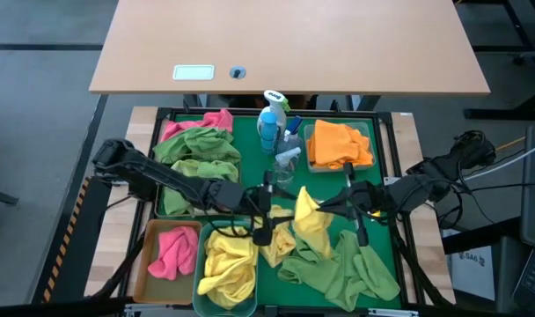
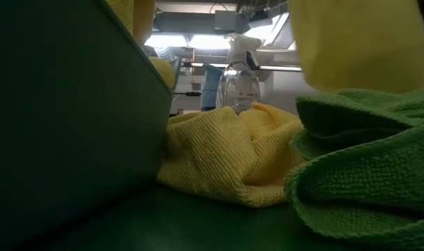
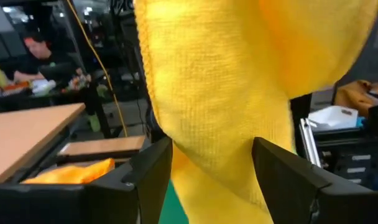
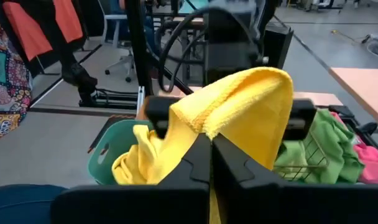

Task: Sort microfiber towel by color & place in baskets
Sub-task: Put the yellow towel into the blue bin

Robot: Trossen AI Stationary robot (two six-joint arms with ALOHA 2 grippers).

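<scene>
Across the middle of the large green tray (image 1: 386,198), a yellow towel (image 1: 307,211) is held up between the two arms, apparently so that it can be passed toward the yellow basket. It is pinched by the tightly pressed fingers of the right gripper (image 4: 209,143), while the fingers of the left gripper (image 3: 211,177) are spread on either side of the hanging cloth, so a grasp by that side is judged likely. More yellow and green towels are left loose on the tray's near right part. At the far left, the wire-mesh basket (image 1: 162,207) is filled with green towels, with a pink one lying beside it. At the far right, orange towels are kept in the clear basket (image 1: 366,132). At the near left, the amber-tan basket (image 1: 144,255) is loaded with pink cloth, and the teal basket (image 1: 197,295) just right of it with yellow. Spray bottles (image 1: 272,119) are stood at the far middle.
</scene>
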